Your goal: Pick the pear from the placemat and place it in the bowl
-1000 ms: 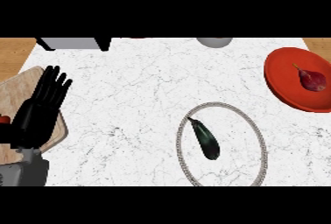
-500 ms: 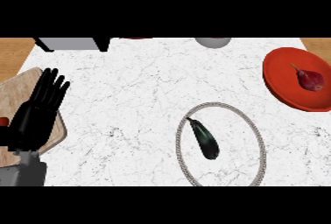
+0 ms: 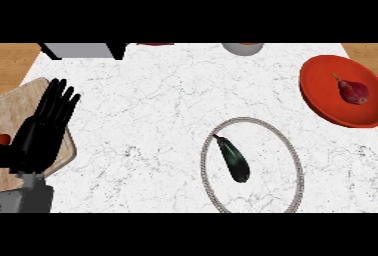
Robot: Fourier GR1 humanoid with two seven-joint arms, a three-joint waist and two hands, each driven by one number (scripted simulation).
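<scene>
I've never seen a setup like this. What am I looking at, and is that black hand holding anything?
This is the view from a humanoid robot's head, looking down on a marble counter. The black shape at the left is its left hand, fingers straight, resting over a wooden board and holding nothing. The right hand is not shown. A dark red pear lies on a red round mat at the right. In the middle, a dark eggplant lies within a round, bead-rimmed bowl.

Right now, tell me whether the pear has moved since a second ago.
No. The pear still lies at the same spot on the red placemat, near its right side.
</scene>
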